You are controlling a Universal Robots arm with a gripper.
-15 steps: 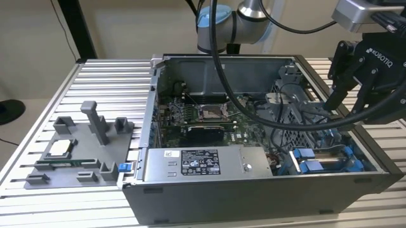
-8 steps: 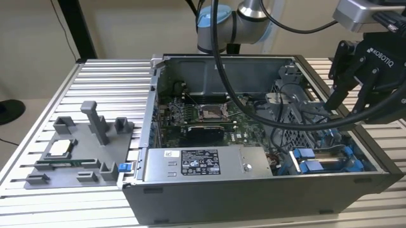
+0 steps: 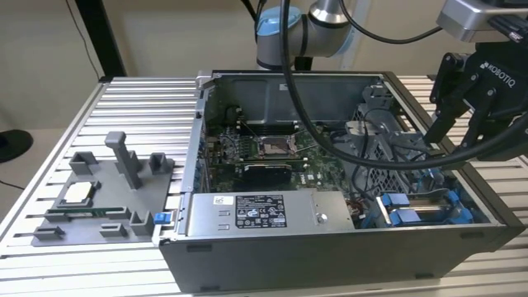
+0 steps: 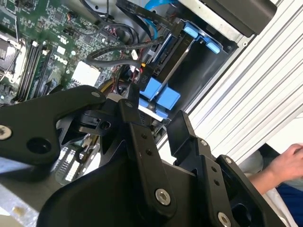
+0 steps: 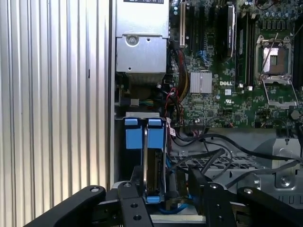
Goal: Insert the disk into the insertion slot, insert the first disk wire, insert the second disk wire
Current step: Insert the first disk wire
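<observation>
Arm: reaches in from behind the computer case (image 3: 347, 260), wrist bent so that the tool (image 3: 451, 142) hangs above the case's end at the exterior view's right, pointing down into it. Tool: black fingers (image 5: 129, 196) spread apart, clamped on nothing, clear of the parts below. Disk (image 5: 152, 161): in its blue frame, standing on edge inside the slot (image 4: 201, 78) at the corner of the case, just beside the power supply (image 3: 264, 213); in the first wrist view it shows between the spread fingers. Black cables (image 5: 222, 142): draped over the grey perforated panel next to the slot; whether any is plugged into the disk cannot be told. Grey fixture (image 3: 99, 198): on the ribbed tabletop (image 3: 140, 99), well apart from the tool. Person's hand (image 4: 289, 163): beyond the tabletop's edge.
</observation>
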